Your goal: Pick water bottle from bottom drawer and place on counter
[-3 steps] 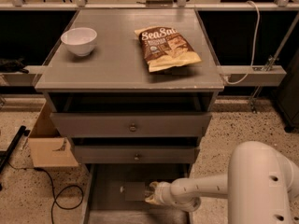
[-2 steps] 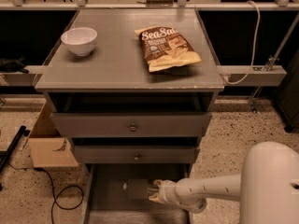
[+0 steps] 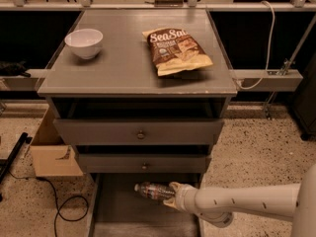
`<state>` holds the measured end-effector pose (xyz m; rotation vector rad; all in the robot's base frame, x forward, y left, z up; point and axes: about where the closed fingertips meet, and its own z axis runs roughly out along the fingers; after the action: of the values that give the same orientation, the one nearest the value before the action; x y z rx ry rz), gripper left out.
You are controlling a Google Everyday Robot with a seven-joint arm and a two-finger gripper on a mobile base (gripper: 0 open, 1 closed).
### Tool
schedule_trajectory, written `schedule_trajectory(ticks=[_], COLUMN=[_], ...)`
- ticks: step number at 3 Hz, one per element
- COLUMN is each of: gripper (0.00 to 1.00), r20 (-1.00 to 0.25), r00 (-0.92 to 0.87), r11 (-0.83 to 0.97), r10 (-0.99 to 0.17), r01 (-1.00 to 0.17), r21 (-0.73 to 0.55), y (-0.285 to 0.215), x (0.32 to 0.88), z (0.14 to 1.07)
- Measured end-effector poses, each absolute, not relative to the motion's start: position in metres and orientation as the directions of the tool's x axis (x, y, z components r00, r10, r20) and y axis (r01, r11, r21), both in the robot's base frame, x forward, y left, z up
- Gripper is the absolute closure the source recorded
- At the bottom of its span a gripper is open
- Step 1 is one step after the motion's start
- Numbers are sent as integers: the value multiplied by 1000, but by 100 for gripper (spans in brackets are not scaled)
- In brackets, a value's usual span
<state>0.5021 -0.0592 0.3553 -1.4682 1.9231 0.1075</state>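
The fingers (image 3: 172,187) of the gripper (image 3: 168,192) are closed around the water bottle (image 3: 152,190). The bottle lies on its side, white cap pointing left, over the open bottom drawer (image 3: 123,214). I cannot tell if it touches the drawer floor. The white arm (image 3: 247,201) comes in from the right. Up on the grey surface (image 3: 123,68) sit a white bowl (image 3: 84,42) and a bag of chips (image 3: 177,51), well apart. A cardboard box (image 3: 52,152) stands on the floor at the left.
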Motion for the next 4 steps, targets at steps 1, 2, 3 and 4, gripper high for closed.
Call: schedule_trajectory(ticks=[1, 2, 3, 4], gripper=[100, 100, 100, 100], r20=[-563, -541, -495, -448], r00=[-104, -91, -95, -86], r11=[346, 327, 317, 299], r10=[-820, -836, -864, -890], r01=[-873, -875, -866, -852], r21=[-343, -357, -387, -430], y=[-59, -57, -68, -73], x=[503, 506, 518, 535], z=[357, 363, 384, 415])
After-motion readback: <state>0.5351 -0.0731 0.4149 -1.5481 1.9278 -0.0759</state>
